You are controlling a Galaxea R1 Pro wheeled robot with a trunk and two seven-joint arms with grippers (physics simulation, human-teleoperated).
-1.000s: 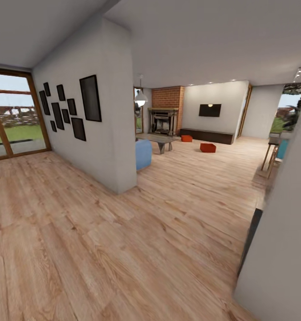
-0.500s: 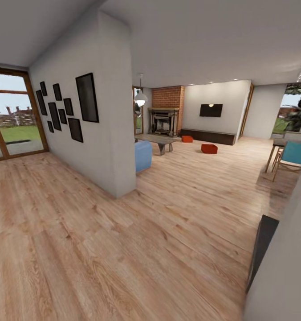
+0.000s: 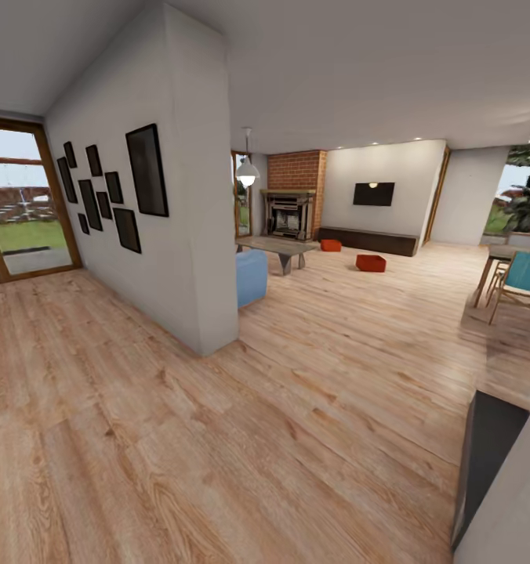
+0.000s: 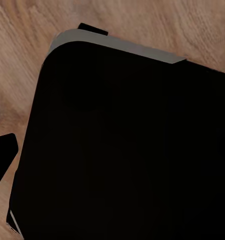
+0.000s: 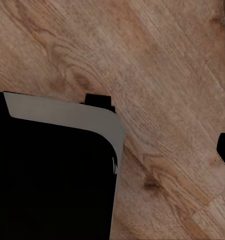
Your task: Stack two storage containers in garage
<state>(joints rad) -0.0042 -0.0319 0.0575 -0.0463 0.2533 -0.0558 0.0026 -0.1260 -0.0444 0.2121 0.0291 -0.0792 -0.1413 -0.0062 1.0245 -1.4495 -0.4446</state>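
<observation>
Right, robot is facing into the living room; the two storage containers are sitting on the light wood floor far ahead, around 12 to 1 o'clock. Nearer container is lying out in the open, its long axis roughly crosswise to the view; farther container is just beside the dark low bench, near the fireplace. Both are well apart from the robot. Grippers' state: cannot tell. Neither arm looks nearer.
</observation>
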